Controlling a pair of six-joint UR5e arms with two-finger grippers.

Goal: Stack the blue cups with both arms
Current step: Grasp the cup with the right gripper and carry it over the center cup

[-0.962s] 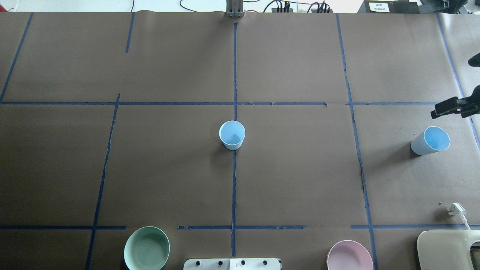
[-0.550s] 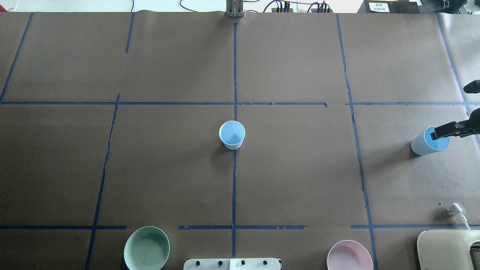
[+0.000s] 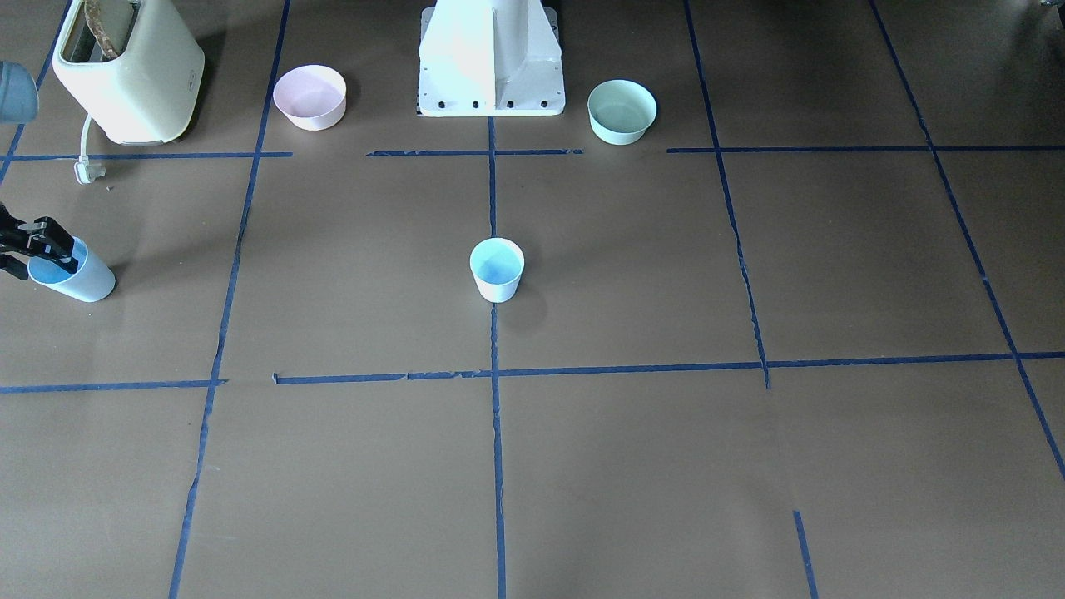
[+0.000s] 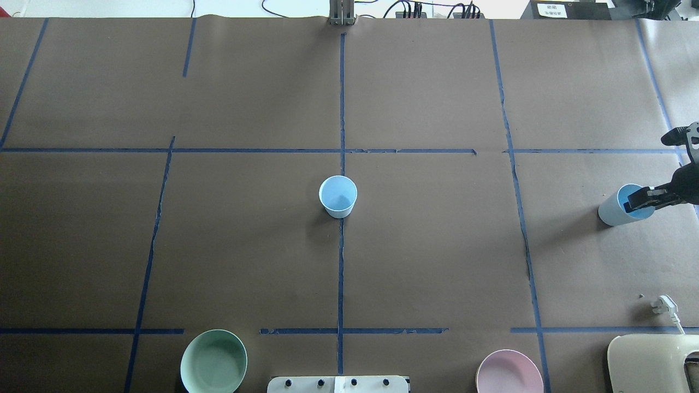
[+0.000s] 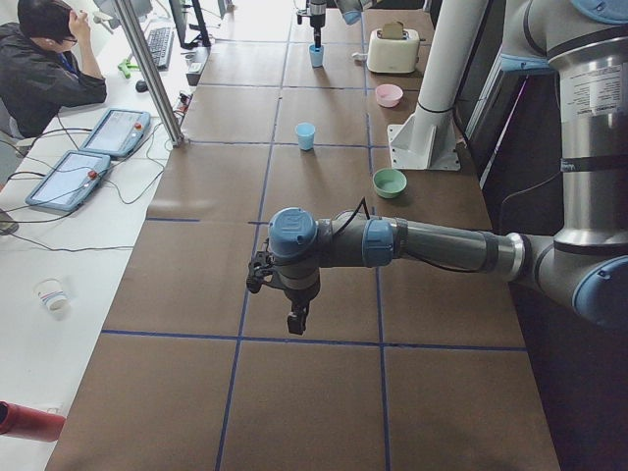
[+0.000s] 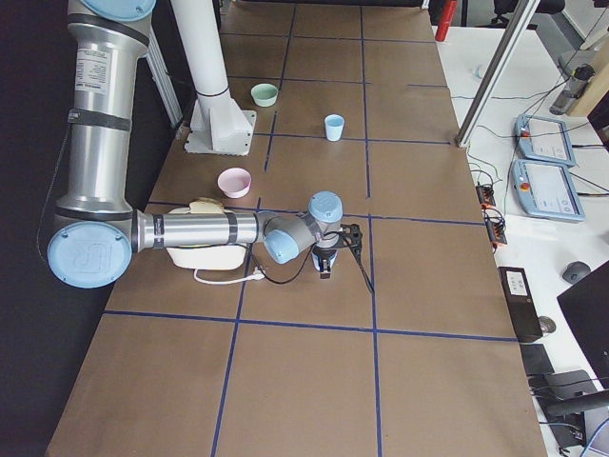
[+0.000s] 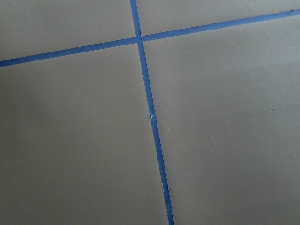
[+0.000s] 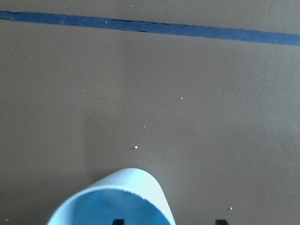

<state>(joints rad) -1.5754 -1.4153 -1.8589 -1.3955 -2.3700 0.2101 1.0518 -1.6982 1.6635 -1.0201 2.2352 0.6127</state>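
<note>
Blue centre cup (image 4: 338,197) stands unobstructed; right gripper (image 4: 645,173), jaws spread, straddles right cup (image 4: 611,212) rim, toaster (image 4: 650,363) nearby; left gripper (image 5: 294,322) jaws: cannot tell.

centre cup (image 4: 338,196): pale-blue, is standing upright mid-table. second cup (image 4: 611,212): same, is standing far right, right gripper (image 8: 167,220) is straddling its rim, unclamped.

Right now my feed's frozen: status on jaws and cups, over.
Right gripper open, jaws straddling rim of side cup. Left gripper over bare table, jaws unreadable. Centre cup upright. Pink bowl, toaster off the line.
</note>
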